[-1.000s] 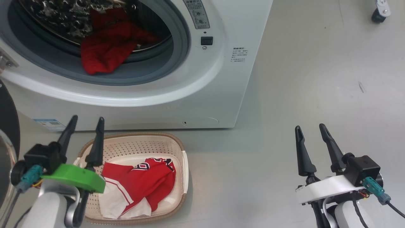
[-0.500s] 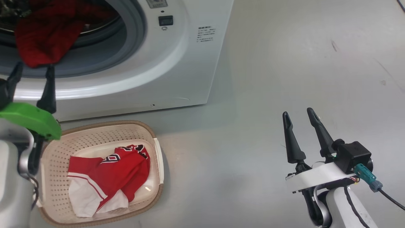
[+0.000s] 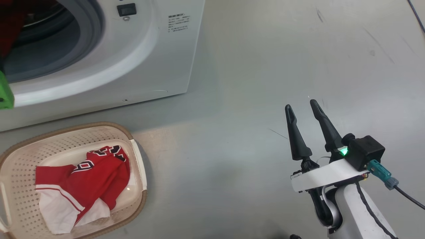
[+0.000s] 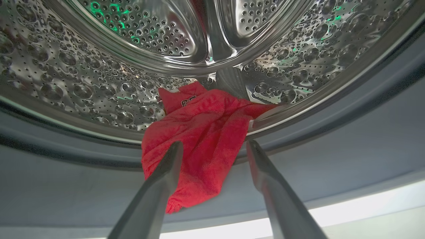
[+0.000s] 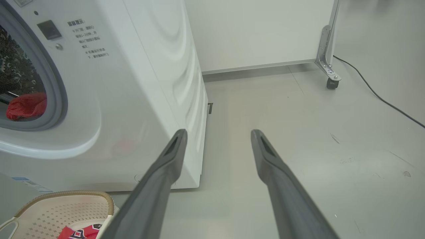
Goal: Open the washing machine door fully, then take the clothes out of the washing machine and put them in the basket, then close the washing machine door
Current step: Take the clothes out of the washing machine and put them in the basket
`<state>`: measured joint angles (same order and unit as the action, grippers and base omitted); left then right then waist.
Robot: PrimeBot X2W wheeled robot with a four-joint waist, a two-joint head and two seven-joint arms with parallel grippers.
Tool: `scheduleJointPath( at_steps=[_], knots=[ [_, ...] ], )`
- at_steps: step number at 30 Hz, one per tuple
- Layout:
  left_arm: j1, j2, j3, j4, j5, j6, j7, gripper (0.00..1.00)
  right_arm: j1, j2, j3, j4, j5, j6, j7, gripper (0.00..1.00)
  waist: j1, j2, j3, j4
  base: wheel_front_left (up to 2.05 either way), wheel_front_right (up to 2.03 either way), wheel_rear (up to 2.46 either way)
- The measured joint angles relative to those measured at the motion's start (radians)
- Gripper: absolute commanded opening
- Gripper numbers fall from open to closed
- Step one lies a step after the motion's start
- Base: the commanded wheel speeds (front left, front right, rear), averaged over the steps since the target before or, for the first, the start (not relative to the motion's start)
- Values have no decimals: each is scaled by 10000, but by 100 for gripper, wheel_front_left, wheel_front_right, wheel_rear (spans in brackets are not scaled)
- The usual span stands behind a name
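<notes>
The washing machine (image 3: 139,49) stands at the upper left with its round opening (image 3: 49,43) uncovered; its door is out of view. In the left wrist view a red garment (image 4: 199,139) hangs over the lip of the steel drum (image 4: 99,83). My left gripper (image 4: 214,146) is open just in front of it, one finger on each side of the cloth and neither touching. The cream basket (image 3: 136,156) on the floor holds a red and white jersey (image 3: 83,179). My right gripper (image 3: 300,104) is open and empty over bare floor, right of the washer (image 5: 132,83).
Grey floor (image 3: 265,66) spreads to the right of the washer. A white panel on a castor leg (image 5: 328,66) stands behind, with a black cable (image 5: 382,99) on the floor beside it. The green cover of my left wrist (image 3: 5,93) shows at the left edge.
The head camera has swung right, so the washer and basket shifted left. My left gripper moved from over the basket to the drum opening. The right gripper stays open.
</notes>
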<state>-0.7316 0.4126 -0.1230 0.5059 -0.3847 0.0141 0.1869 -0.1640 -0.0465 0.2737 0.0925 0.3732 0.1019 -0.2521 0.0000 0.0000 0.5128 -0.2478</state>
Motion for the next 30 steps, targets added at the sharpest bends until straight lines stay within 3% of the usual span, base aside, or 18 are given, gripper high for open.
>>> scheduleJointPath(
  at_steps=[19, 30],
  knots=[
    [-2009, 1402, -383, 1415, 1041, 73, 1615, 100, -552, 15, 443, -435, 566, -364, 0, 100, 0, 0, 1123, -932, 0, 0, 0],
    [-2649, 1680, -629, 2171, 1333, 69, 2006, 100, -709, 17, 564, -541, 575, -533, 0, 100, 0, 0, 1447, -1127, 0, 0, 0]
  ],
)
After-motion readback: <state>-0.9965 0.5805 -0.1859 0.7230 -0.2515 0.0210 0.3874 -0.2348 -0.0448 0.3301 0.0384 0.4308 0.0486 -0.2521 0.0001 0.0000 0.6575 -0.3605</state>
